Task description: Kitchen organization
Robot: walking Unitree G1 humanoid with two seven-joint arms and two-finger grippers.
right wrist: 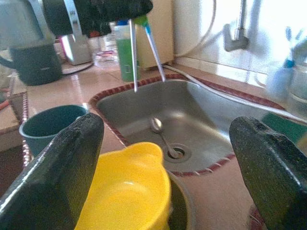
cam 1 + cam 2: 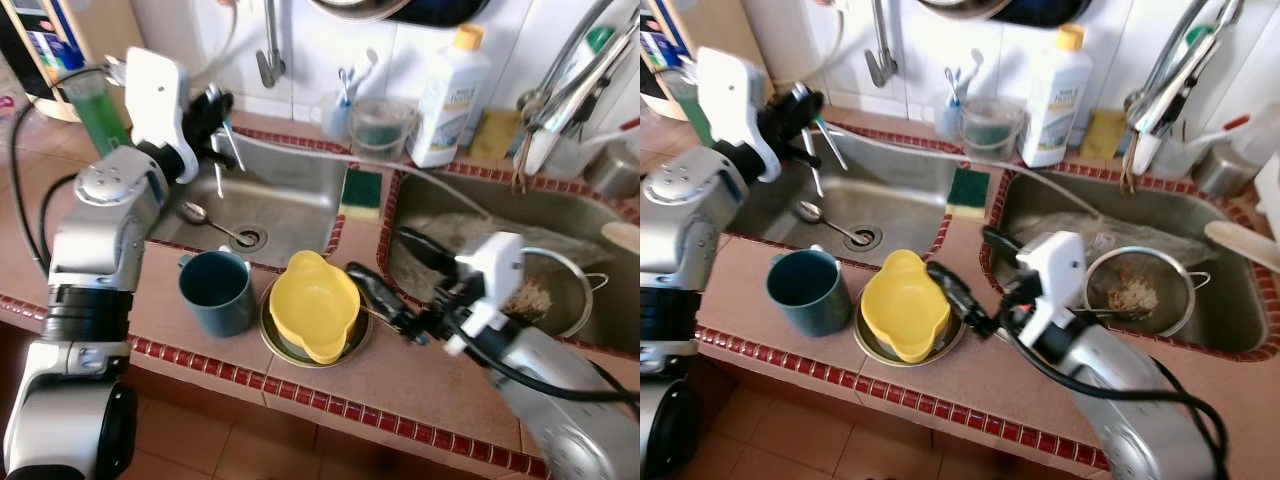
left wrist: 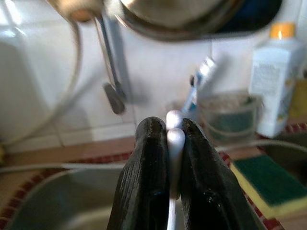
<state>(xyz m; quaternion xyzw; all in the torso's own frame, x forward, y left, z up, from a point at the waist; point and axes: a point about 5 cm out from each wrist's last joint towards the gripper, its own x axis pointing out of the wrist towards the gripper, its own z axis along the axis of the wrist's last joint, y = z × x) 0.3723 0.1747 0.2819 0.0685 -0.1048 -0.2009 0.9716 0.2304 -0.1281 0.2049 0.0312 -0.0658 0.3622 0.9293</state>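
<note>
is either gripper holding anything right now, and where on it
The left gripper is shut on two thin utensils over the left sink, pinching their white handle ends. The right gripper is open, holding nothing.

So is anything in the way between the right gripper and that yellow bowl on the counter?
Nothing visible. The right gripper is open and sits just beside the yellow bowl, which rests in a metal dish. The blue mug stands on the bowl's far side, away from the gripper.

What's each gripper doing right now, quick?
Left gripper: closed on two thin utensil handles above the left sink.
Right gripper: open, holding nothing, near the yellow bowl.
</note>
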